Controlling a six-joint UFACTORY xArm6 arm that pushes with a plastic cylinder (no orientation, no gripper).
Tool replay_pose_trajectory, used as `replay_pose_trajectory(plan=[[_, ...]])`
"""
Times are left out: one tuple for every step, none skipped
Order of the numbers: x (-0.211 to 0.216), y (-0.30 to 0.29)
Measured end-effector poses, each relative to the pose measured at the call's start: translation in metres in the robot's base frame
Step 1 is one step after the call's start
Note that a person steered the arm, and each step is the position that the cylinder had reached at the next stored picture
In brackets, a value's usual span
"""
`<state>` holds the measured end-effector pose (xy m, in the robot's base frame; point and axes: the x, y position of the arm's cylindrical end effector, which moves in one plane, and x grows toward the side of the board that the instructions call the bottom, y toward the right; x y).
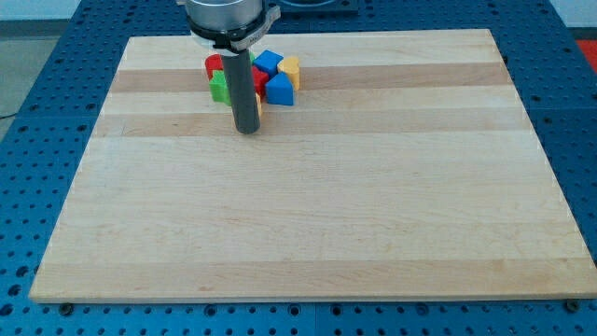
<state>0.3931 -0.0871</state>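
Observation:
My tip [247,129] rests on the wooden board [308,205] near the view's top, just below a tight cluster of blocks. Nearest to it is a yellow block, mostly hidden behind the rod, with a green block [219,89] on its left and a blue block [280,91] on its right. A red block [215,64] sits above the green one, and another red block [259,78] shows right of the rod. Higher up lie a second blue block [269,63] and another yellow block [290,68]. The rod hides part of the cluster; whether the tip touches any block I cannot tell.
The board lies on a blue perforated table [37,112]. The arm's grey mount [231,19] hangs over the board's top edge above the cluster.

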Motion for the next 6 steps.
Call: replay_pose_trajectory(plan=[[0.001,0.001],[0.013,-0.001],[-0.025,0.077],[-0.092,0.145],[-0.141,0.135],[-0.157,0.106]])
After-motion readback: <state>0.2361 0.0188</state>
